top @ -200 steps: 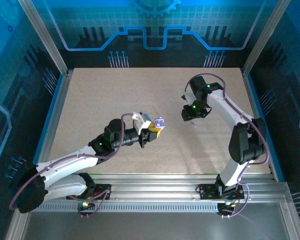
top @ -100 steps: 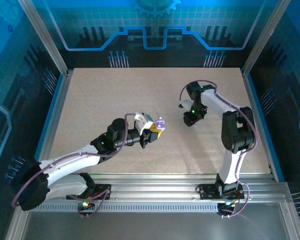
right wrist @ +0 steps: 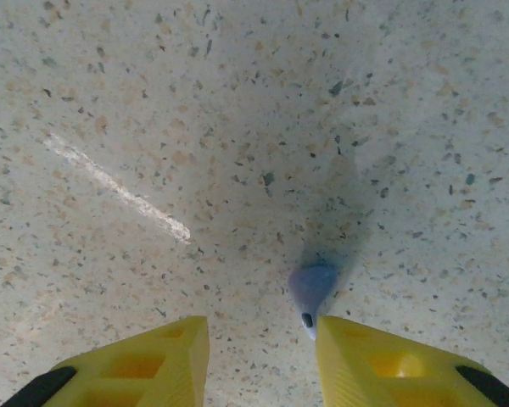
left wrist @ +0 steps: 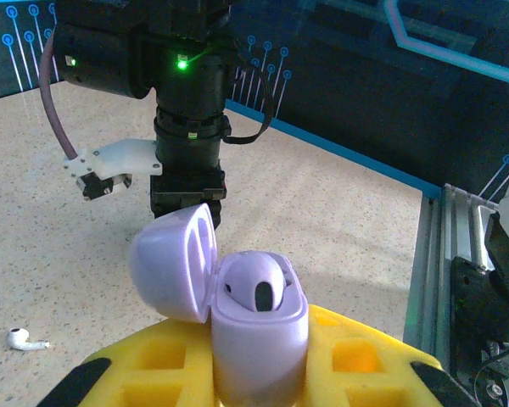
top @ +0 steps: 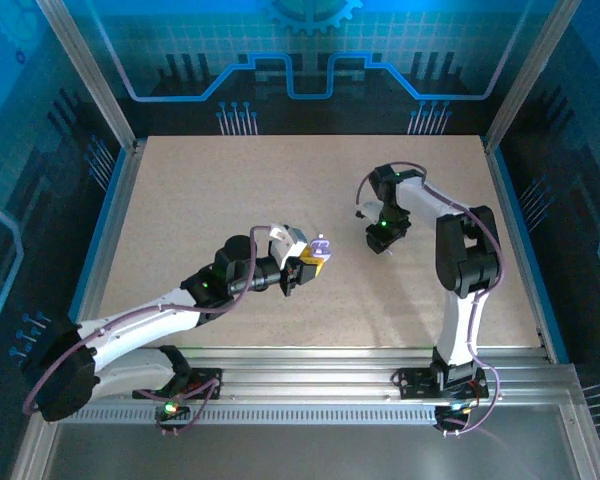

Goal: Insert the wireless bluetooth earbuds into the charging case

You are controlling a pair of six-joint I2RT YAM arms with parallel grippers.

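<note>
Since a second ago the right arm has folded its elbow inward and brought the right hand [right wrist: 260, 329] down over the loose lavender earbud [right wrist: 311, 290]; the left arm has barely shifted. We see the right hand spread, its yellow fingers low over the counter [right wrist: 153, 102]. The earbud lies in the gap between them, but close against the inner edge of the finger on that view's right, well off the centre line. Its long axis runs toward the wrist camera, bulb away and stem tip nearest, so the fingers would close across it. We judge that a small sideways correction would centre it before the pinch.

The left hand [top: 310, 263] pinches the open lavender charging case [left wrist: 259, 331], lid tipped back, with a seated earbud [left wrist: 256, 287] already inside. From above, the case waits near the right hand, on its left. A white earbud [left wrist: 25, 341] lies apart on the counter.
</note>
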